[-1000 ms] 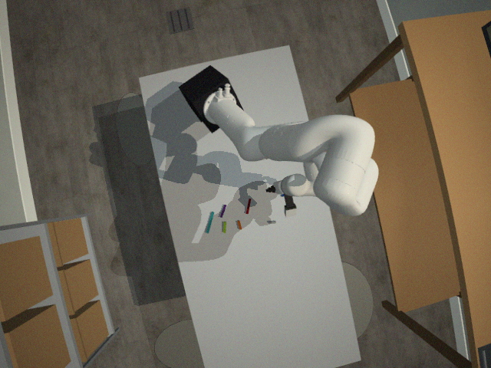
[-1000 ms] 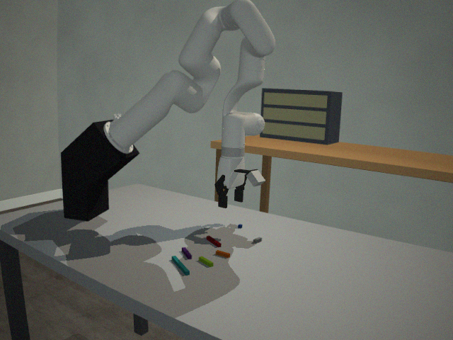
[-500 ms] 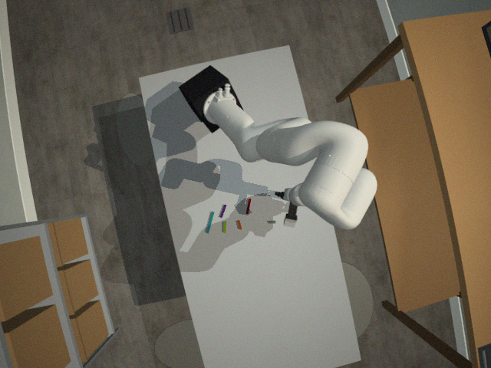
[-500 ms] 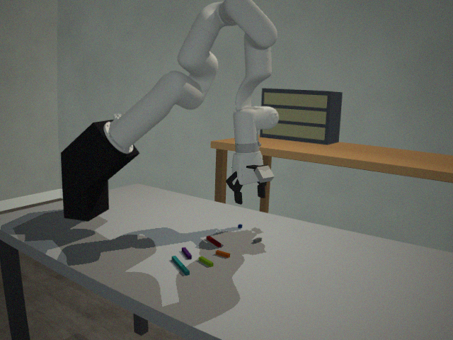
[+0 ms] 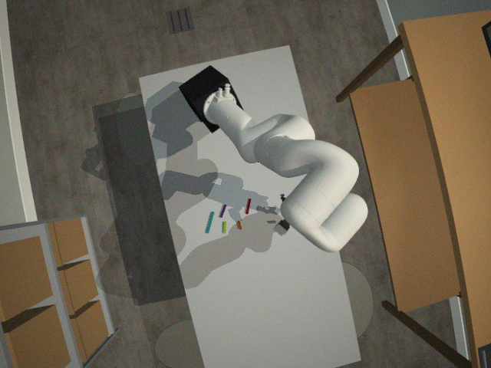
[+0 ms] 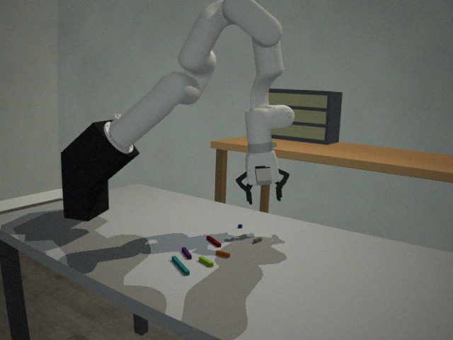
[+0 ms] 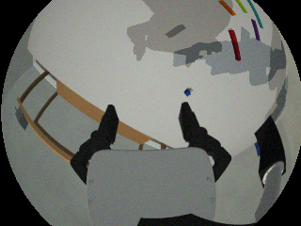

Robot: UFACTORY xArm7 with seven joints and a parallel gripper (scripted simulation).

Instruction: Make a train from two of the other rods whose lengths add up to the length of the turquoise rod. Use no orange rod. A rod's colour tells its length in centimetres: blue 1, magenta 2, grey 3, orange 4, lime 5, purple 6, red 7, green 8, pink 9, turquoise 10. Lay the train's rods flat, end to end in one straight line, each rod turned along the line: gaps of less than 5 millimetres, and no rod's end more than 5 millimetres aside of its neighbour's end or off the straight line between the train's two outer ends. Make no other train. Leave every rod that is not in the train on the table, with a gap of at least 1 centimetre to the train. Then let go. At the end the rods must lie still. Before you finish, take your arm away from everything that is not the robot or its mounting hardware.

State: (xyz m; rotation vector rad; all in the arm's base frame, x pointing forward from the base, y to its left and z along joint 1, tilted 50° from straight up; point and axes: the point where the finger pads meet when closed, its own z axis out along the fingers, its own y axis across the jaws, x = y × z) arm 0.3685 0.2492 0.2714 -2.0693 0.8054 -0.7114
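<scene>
The claw [image 5: 283,198] [image 6: 264,202] [image 7: 148,111] hangs above the desk [image 5: 277,297] [image 6: 329,274] [image 7: 94,56], released and wide, with nothing between its fingers. Seen from the top, it is out to the right of the red rod [image 5: 248,206] [image 6: 213,241] [image 7: 234,45], which lies flat. The grey rod [image 5: 271,221] [image 6: 256,239] [image 7: 176,31] lies to the right of the red rod and lower in that view, apart from it and turned another way; the blue rod [image 5: 282,195] [image 6: 239,226] [image 7: 187,91] is further right and a little higher. Left of the red rod come the purple rod [image 5: 222,211] [image 6: 186,253] [image 7: 255,29] and, beyond it, the turquoise rod [image 5: 209,221] [image 6: 180,265] [image 7: 255,13]; the orange rod [image 5: 239,225] [image 6: 222,253] [image 7: 227,8] and lime rod [image 5: 224,227] [image 6: 206,261] [image 7: 241,6] lie below and left

Red and grey make the right sum, and no train is made, so I judge the step in hand to be the approach to a first pick. The grey rod seems the likelier target, though its shaded spot makes that hard to be sure of. Next, the claw should line up across it, descend and close, then bring it square to one end of the red rod

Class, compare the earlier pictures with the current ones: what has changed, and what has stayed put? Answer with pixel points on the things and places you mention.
The gripper [image 6: 264,202] [image 7: 148,111] has swung away from the black mount [image 6: 85,176], now pointing straight down, open and holding nothing. The red rod [image 5: 248,206] [image 6: 213,241] [image 7: 234,45] and turquoise rod [image 5: 209,222] [image 6: 180,265] stayed put.
</scene>
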